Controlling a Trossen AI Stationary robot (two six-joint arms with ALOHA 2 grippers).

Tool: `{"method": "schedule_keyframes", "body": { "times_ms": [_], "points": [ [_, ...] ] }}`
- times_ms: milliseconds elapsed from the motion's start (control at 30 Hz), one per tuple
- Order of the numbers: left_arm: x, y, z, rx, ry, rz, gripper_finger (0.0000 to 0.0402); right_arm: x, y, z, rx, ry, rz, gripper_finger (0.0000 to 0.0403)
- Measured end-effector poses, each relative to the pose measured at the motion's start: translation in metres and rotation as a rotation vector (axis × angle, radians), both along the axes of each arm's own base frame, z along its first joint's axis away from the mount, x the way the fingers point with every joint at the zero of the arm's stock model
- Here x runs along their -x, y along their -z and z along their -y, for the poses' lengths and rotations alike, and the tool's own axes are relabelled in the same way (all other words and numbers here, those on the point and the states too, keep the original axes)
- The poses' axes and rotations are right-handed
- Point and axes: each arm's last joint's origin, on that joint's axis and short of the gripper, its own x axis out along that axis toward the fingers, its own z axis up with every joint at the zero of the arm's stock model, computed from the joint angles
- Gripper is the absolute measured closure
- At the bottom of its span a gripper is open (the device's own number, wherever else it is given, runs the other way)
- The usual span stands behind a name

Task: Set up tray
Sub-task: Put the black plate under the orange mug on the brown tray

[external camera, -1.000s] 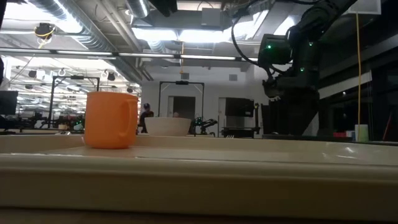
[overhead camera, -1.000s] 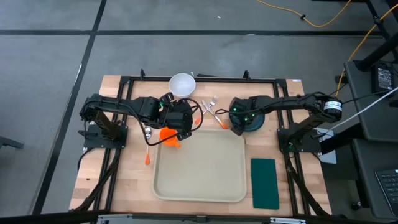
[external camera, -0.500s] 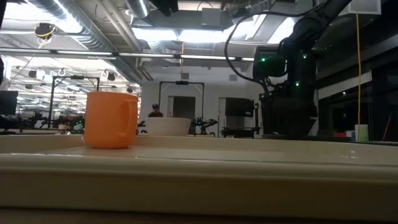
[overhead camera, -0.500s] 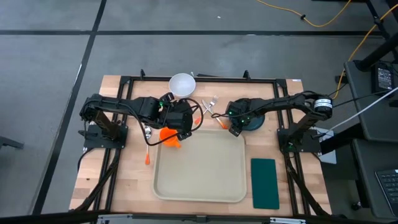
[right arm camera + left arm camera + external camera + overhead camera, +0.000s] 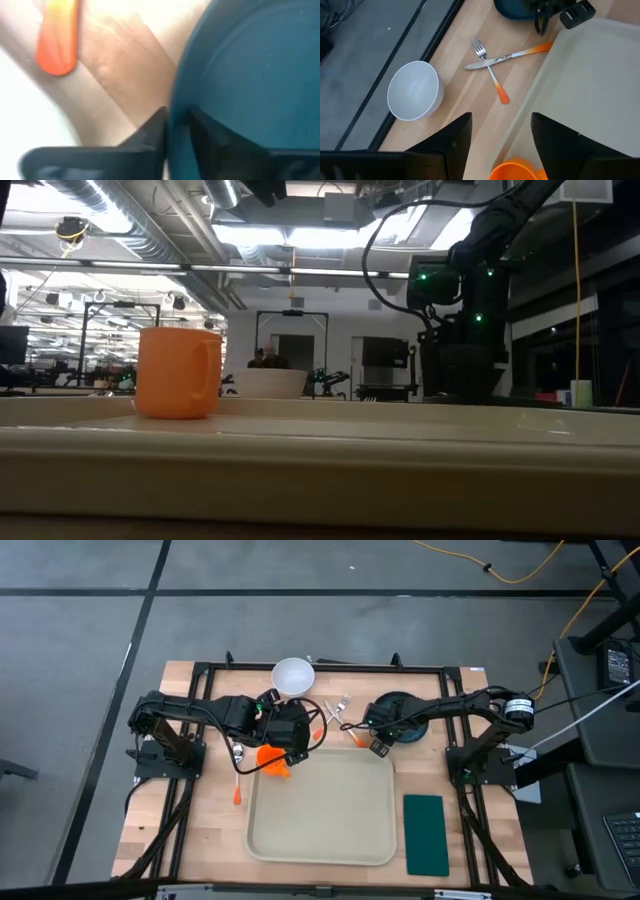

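Observation:
The beige tray lies at the table's near middle. An orange mug stands upright on the tray's far left corner, and it also shows in the low view. My left gripper hangs open above the mug, touching nothing. My right gripper is down at the dark teal plate, which lies just beyond the tray's far right corner. It is shut on the plate's rim. My right gripper pinches the teal plate's rim between its two fingers, on the side of the plate nearest the tray. One finger is outside the rim and the other on the plate's inner face. Whether the plate is lifted, I cannot tell.
A white bowl stands at the far edge. A fork and a knife with orange handles lie crossed between bowl and plate. An orange-handled utensil lies left of the tray. A dark green napkin lies right of the tray.
My right gripper has gone down and a little toward the table's left edge, from over the plate to the plate's rim by the tray's far right corner.

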Motion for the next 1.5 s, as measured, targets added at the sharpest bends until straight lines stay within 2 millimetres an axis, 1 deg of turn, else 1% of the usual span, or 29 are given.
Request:
{"method": "schedule_keyframes", "body": {
  "times_ms": [67, 233, 300, 367, 433, 567, 700, 867, 933, 1033, 1167, 1267, 1333, 1433, 1500],
  "points": [
    [0.000, 0.000, -0.001, -0.019, -0.013, 0.005, 0.0203, 0.001, -0.001, -0.001, -0.013, -0.020, -0.007, 0.0379],
    [0.011, -0.001, -0.007, -0.064, -0.152, 0.002, 0.0203, -0.001, -0.012, -0.002, -0.088, -0.089, -0.061, 0.0381],
    [0.019, -0.003, -0.011, -0.061, -0.220, -0.006, 0.0203, -0.002, -0.019, -0.006, -0.122, -0.131, -0.101, 0.0382],
    [0.029, -0.005, -0.014, -0.064, -0.282, -0.017, 0.0203, -0.008, -0.030, -0.011, -0.130, -0.171, -0.101, 0.0387],
    [0.033, -0.010, -0.017, -0.065, -0.313, 0.020, 0.0203, -0.014, -0.041, -0.017, -0.131, -0.229, -0.100, 0.0391],
    [0.048, -0.022, -0.025, -0.090, -0.343, 0.077, 0.0203, -0.031, -0.068, -0.034, -0.133, -0.350, -0.060, 0.0391],
    [0.065, -0.035, -0.036, -0.096, -0.377, 0.121, 0.0203, -0.045, -0.101, -0.055, -0.111, -0.450, -0.008, 0.0391],
    [0.089, -0.051, -0.050, -0.129, -0.381, 0.145, 0.0203, -0.056, -0.146, -0.082, -0.055, -0.473, 0.082, 0.0391],
    [0.098, -0.056, -0.054, -0.146, -0.372, 0.143, 0.0203, -0.058, -0.163, -0.095, -0.037, -0.504, 0.131, 0.0391],
    [0.112, -0.063, -0.059, -0.160, -0.362, 0.145, 0.0203, -0.062, -0.189, -0.122, -0.028, -0.572, 0.243, 0.0391],
    [0.126, -0.070, -0.063, -0.179, -0.329, 0.133, 0.0203, -0.066, -0.213, -0.162, -0.054, -0.625, 0.429, 0.0391],
    [0.135, -0.074, -0.065, -0.208, -0.296, 0.112, 0.0203, -0.064, -0.219, -0.196, -0.077, -0.654, 0.537, 0.0391],
    [0.140, -0.076, -0.067, -0.227, -0.275, 0.093, 0.0203, -0.065, -0.220, -0.222, -0.090, -0.684, 0.612, 0.0391],
    [0.147, -0.079, -0.069, -0.249, -0.250, 0.068, 0.0203, -0.068, -0.212, -0.258, -0.072, -0.742, 0.689, 0.0391],
    [0.150, -0.080, -0.069, -0.253, -0.234, 0.061, 0.0203, -0.074, -0.202, -0.276, -0.045, -0.751, 0.719, 0.0391]
  ]
}}
